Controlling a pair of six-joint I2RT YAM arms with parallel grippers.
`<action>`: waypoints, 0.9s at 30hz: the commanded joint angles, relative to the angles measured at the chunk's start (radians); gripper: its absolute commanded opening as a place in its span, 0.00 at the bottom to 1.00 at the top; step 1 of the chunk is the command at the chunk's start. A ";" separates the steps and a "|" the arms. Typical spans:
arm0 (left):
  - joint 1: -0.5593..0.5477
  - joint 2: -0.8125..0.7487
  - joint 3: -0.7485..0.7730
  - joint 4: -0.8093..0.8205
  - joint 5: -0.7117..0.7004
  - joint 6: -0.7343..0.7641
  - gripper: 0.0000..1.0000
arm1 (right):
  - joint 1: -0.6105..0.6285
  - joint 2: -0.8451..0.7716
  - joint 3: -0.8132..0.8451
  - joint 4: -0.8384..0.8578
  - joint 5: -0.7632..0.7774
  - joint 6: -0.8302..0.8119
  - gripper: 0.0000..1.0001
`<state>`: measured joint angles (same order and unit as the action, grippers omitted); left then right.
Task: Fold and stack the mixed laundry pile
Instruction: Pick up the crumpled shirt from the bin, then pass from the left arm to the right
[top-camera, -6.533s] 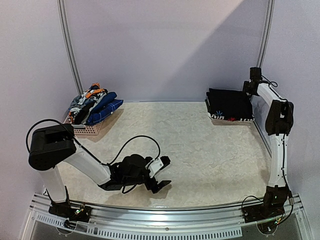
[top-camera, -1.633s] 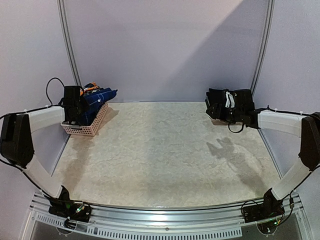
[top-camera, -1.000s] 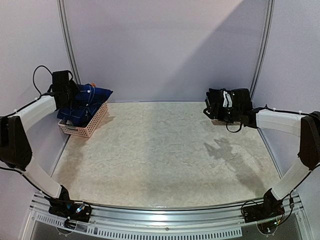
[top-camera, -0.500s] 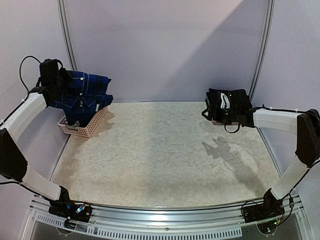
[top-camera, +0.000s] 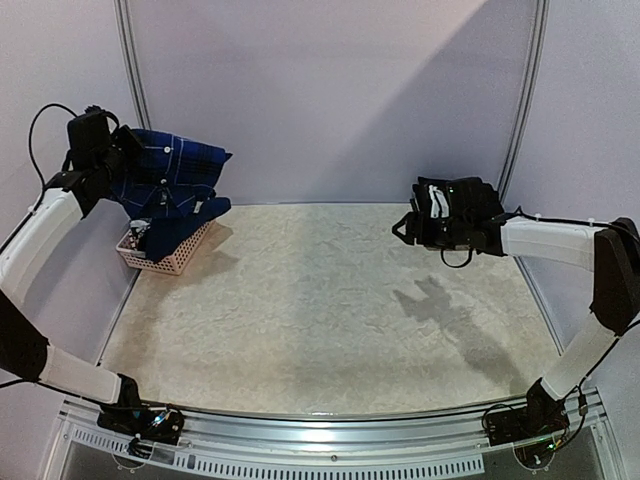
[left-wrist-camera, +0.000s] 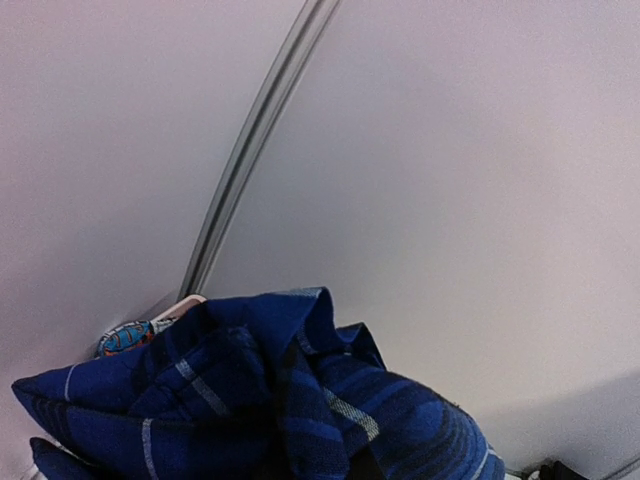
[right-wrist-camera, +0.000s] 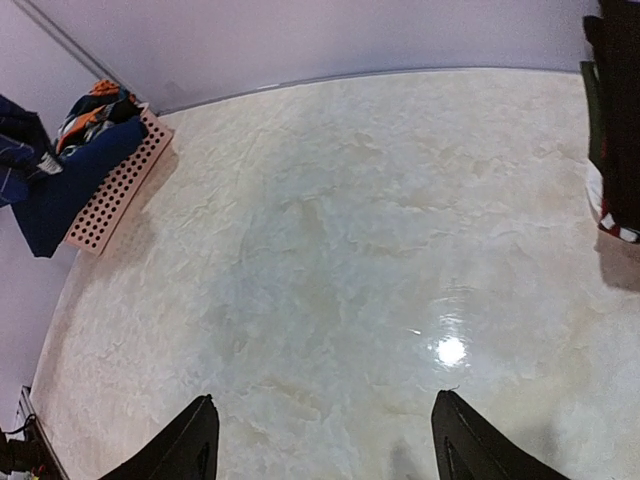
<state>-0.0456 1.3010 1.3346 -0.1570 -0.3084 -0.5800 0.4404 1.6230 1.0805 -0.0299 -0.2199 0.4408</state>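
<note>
We list from the near edge outward.

Table (top-camera: 320, 340): pale marbled top.

Right gripper (right-wrist-camera: 325, 445): it hovers over the right half of the table. Its fingers (right-wrist-camera: 195, 445) are spread wide with nothing between them, and only tabletop lies below. No garment touches it. The shirt is well apart, across the table to its left.

Basket (top-camera: 168, 258): pale lattice plastic, at the far left corner by the wall. The pile (right-wrist-camera: 92, 112) of orange, grey and white pieces lies inside it.

Shirt (top-camera: 175, 175): blue plaid, bunched, held in the air above the basket. Its lower tail drapes down to the basket's rim.

Left gripper (top-camera: 112, 158): high over the far left corner, clenched on the upper left edge of the shirt, which hangs to its right and below. From the left wrist we see only plaid folds across the bottom of the view. The fingers themselves are hidden under the cloth.

Black stack (right-wrist-camera: 620, 100): dark folded cloth at the far right corner, just behind the right gripper. A white-and-red edge shows at its underside.
</note>
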 joint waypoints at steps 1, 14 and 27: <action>-0.052 -0.062 -0.021 0.012 0.052 -0.053 0.00 | 0.079 0.000 0.045 0.017 -0.013 -0.086 0.74; -0.315 -0.002 -0.064 0.024 0.094 -0.185 0.00 | 0.422 -0.019 0.067 0.193 0.003 -0.432 0.74; -0.468 0.107 -0.131 0.198 0.258 -0.343 0.00 | 0.489 0.103 0.168 0.339 0.067 -0.571 0.74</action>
<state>-0.4732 1.4025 1.2072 -0.0933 -0.1013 -0.8665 0.9165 1.6646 1.1923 0.2726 -0.1696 -0.0746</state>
